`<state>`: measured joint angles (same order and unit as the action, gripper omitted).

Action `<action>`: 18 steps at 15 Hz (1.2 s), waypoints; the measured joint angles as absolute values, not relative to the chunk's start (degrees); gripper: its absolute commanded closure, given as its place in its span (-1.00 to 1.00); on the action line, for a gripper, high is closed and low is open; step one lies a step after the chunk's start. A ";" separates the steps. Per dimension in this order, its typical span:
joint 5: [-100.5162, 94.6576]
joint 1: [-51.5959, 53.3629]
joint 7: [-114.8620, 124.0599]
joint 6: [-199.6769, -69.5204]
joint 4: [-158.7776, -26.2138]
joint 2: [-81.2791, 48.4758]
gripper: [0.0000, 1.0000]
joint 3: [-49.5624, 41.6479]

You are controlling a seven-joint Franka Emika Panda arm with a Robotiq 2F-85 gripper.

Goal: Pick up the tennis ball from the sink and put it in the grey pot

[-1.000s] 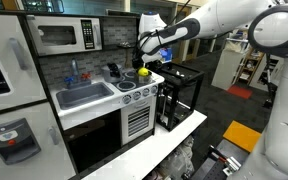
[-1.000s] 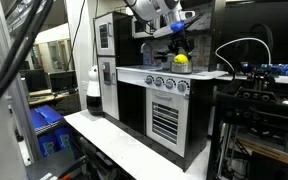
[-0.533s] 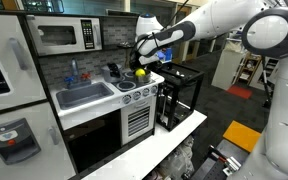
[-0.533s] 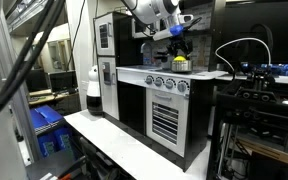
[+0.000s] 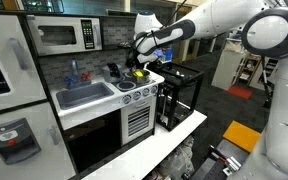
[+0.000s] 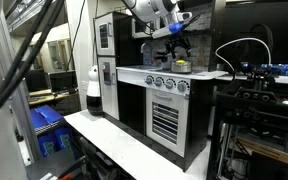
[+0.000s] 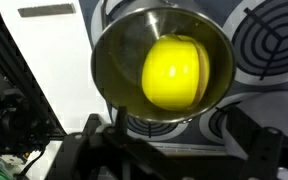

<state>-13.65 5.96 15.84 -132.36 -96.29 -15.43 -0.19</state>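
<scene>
In the wrist view the yellow tennis ball [image 7: 174,72] lies inside the round grey pot [image 7: 109,45], which stands on the toy stove top. My gripper [image 7: 174,150] hangs straight above the pot, open, with its dark fingers [image 7: 256,140] wide apart and nothing between them. In both exterior views the gripper [image 5: 141,58] [image 6: 177,44] hovers a little above the pot [image 5: 139,74] on the stove. The sink [image 5: 84,96] is a grey basin in the white counter beside the stove, with no ball in it.
A dark vessel [image 5: 114,72] stands on the stove behind the pot. A faucet [image 5: 72,72] is at the sink's back edge and a microwave [image 5: 66,36] hangs above. A black open frame [image 5: 179,95] stands next to the stove.
The gripper held the ball over the stove a second ago. It has opened, and the ball has dropped out of the fingers into the grey pot.
</scene>
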 measured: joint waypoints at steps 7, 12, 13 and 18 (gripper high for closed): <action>-10.38 6.56 13.21 -126.58 -95.43 -11.48 -1.00 1.64; -8.13 7.37 10.71 -119.51 -95.47 -4.93 -1.00 3.94; -7.86 7.49 10.37 -118.47 -95.48 -3.81 -1.00 4.36; -6.47 8.27 8.60 -116.09 -95.69 0.90 -1.00 6.33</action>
